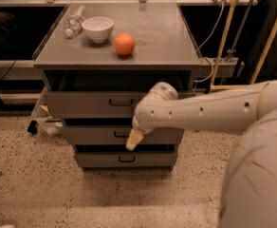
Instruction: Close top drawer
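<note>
The top drawer [81, 103] is a wide grey metal drawer with a small dark bar handle [121, 102]. It sits under the grey cabinet top [162, 37] and stands out only a little, with a dark gap above its front panel. My gripper [133, 139] is at the end of the white arm [205, 110], which reaches in from the right. The gripper hangs just below the top drawer's front, to the right of its handle, in front of the second drawer [91, 135].
An orange [124, 43], a white bowl [97, 28] and a clear plastic bottle [74, 23] stand on the cabinet top. A third drawer [100, 159] is at the bottom. Yellow poles [222, 46] and cables stand to the right. Clear plastic clutter [46, 122] lies left of the cabinet.
</note>
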Available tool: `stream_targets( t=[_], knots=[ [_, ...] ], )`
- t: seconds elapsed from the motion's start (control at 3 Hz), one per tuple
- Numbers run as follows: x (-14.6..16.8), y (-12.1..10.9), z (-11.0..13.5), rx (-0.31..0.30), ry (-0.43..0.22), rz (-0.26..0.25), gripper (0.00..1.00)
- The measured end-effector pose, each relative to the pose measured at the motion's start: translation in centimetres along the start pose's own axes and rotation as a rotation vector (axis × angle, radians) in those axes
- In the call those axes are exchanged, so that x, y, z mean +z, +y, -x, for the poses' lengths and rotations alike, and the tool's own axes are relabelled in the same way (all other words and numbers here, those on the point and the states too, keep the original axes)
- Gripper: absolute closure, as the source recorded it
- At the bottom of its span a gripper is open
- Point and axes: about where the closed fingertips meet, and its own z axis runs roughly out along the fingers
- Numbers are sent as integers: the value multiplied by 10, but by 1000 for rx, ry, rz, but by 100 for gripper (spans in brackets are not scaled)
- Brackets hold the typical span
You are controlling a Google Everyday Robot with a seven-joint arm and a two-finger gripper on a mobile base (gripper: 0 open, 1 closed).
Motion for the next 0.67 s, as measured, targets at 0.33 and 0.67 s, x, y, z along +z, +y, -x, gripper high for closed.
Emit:
stream_targets(
  t=[0.33, 0.67],
  knots=[
    [9, -29, 29, 4, 5, -40, 0],
    [9, -42, 48, 14, -8, -64, 0]
  ],
)
